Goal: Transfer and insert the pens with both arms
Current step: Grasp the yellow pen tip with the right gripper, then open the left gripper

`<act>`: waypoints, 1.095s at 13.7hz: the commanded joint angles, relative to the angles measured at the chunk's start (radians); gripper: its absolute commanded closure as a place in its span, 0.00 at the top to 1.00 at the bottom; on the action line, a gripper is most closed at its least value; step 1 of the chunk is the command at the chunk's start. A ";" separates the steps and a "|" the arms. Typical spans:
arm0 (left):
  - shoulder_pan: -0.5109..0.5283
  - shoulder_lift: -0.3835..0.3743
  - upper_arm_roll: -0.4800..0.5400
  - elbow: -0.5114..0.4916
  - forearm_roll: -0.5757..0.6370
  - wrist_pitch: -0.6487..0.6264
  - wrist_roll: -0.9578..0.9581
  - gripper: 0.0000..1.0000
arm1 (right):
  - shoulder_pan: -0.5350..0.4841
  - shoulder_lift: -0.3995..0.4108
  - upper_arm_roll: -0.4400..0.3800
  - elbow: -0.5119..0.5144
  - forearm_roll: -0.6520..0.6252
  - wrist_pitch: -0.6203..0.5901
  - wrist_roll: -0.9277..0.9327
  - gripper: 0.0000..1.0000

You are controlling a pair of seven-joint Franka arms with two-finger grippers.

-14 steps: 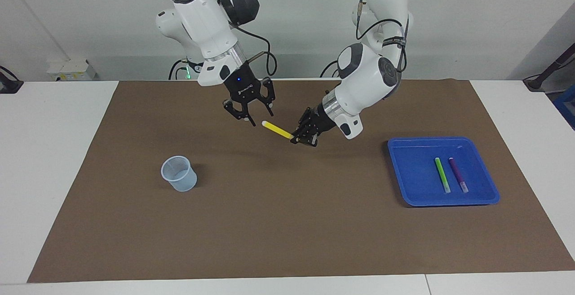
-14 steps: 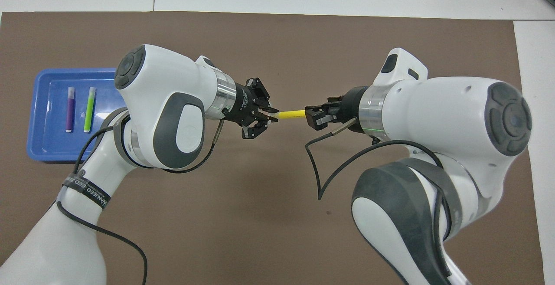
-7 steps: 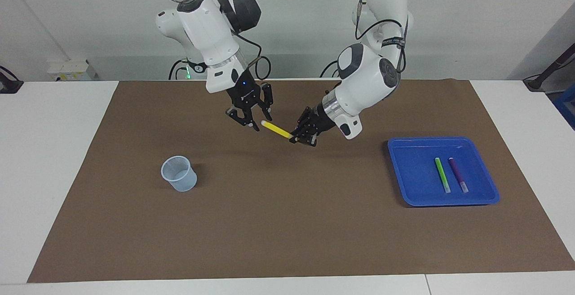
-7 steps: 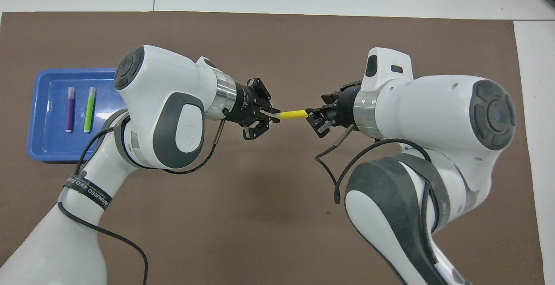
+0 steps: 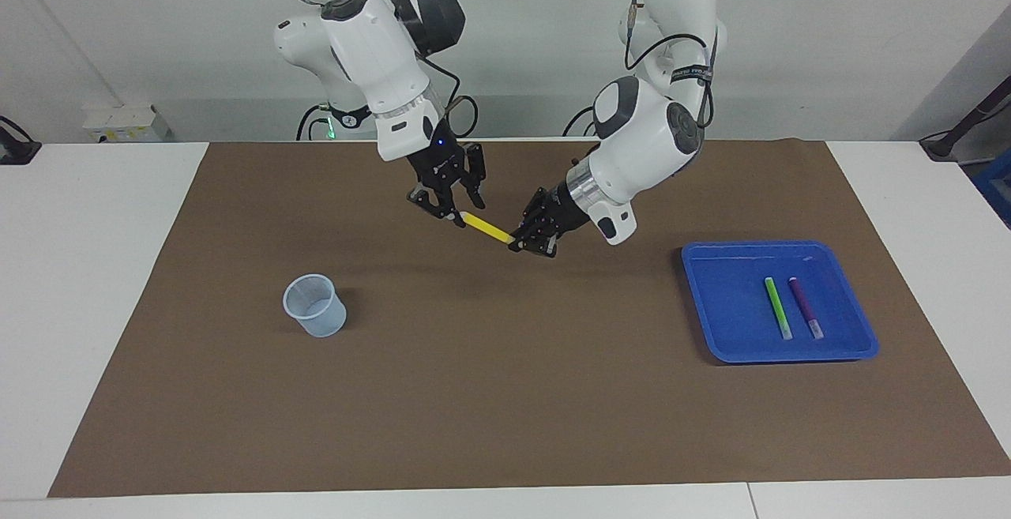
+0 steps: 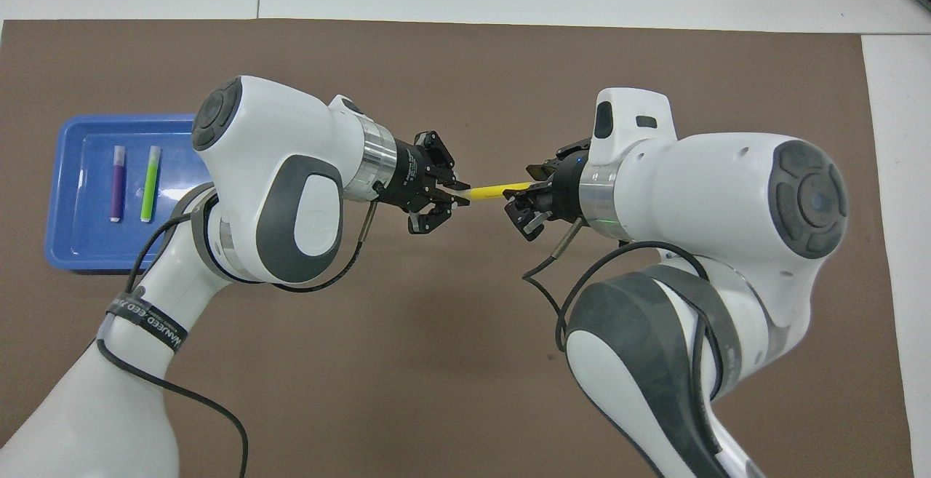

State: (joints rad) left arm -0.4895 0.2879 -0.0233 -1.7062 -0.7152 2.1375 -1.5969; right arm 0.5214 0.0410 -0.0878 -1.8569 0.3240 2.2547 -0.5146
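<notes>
Two pens lie in the blue tray [image 5: 711, 298] at the left arm's end of the table: green pen [image 5: 778, 307] and purple pen [image 5: 806, 307], side by side, not touching, pale ends pointing away from the robots. Same pair shows in the overhead view, green pen [image 6: 150, 183] beside purple pen [image 6: 116, 183] on the blue tray [image 6: 65, 245]. Clear cup [image 5: 314, 305] stands upright toward the right arm's end of the brown mat [image 5: 505, 393]; nothing visible in it.

Yellow pen [image 5: 486, 228] is in the air over the middle of the mat, tilted, held between both arms. Left gripper [image 5: 528, 244] has its fingers pressed tight on the pen's lower end. Right gripper [image 5: 454, 215] sits around the pen's upper, yellow end, which is now hidden between its fingers; whether they actually pinch it, cannot tell.

Versus a second ago: right gripper has rotated and moved onto the pen tip, which was then exposed just beside it, and its fingers have narrowed. Left gripper, tray pens and cup are unchanged.
</notes>
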 commanded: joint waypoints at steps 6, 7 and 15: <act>-0.003 -0.036 0.005 -0.030 -0.020 -0.004 -0.001 0.00 | -0.011 0.005 0.002 -0.005 0.007 -0.023 -0.084 0.34; -0.003 -0.036 0.005 -0.032 -0.020 -0.004 -0.001 0.00 | -0.011 0.005 0.002 -0.005 0.007 -0.023 -0.081 0.29; -0.004 -0.036 0.006 -0.032 -0.020 -0.008 -0.001 0.00 | -0.009 0.005 0.002 -0.004 0.007 -0.032 -0.076 0.00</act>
State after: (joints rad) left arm -0.4894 0.2830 -0.0225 -1.7094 -0.7152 2.1364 -1.5912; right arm 0.5181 0.0452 -0.0886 -1.8590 0.3261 2.2337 -0.5752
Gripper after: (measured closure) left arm 0.837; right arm 0.775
